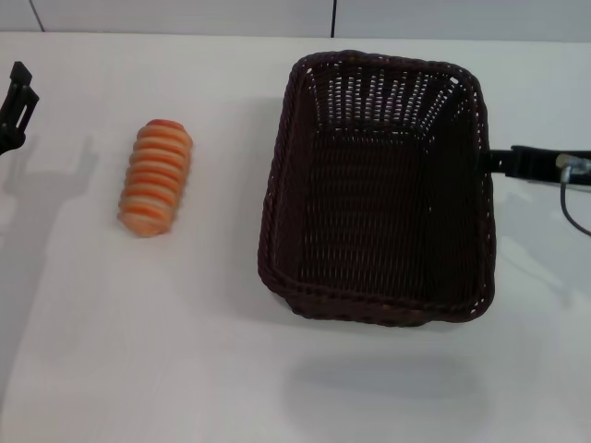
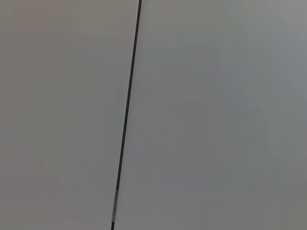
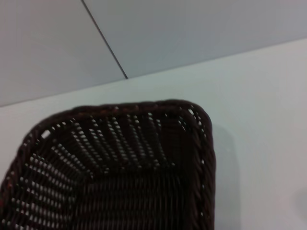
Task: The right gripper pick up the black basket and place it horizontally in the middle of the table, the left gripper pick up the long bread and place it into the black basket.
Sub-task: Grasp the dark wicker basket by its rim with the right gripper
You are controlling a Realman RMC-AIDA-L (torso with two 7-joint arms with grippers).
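The black basket (image 1: 379, 185) is large and woven, and fills the right half of the head view. It stands on the table (image 1: 185, 351), long side running front to back, and a shadow falls well clear of it in front. My right gripper (image 1: 489, 160) reaches in from the right edge and is open at the basket's right rim. In the right wrist view one corner of the black basket (image 3: 120, 167) shows from close above. The long bread (image 1: 155, 177), orange-tan with pale ridges, lies on the table to the left. My left gripper (image 1: 17, 103) is parked at the far left edge, apart from the bread.
A grey wall with a dark seam (image 2: 127, 110) fills the left wrist view. The same wall runs along the table's far edge (image 1: 185, 33). A thin cable (image 1: 568, 208) hangs from the right arm.
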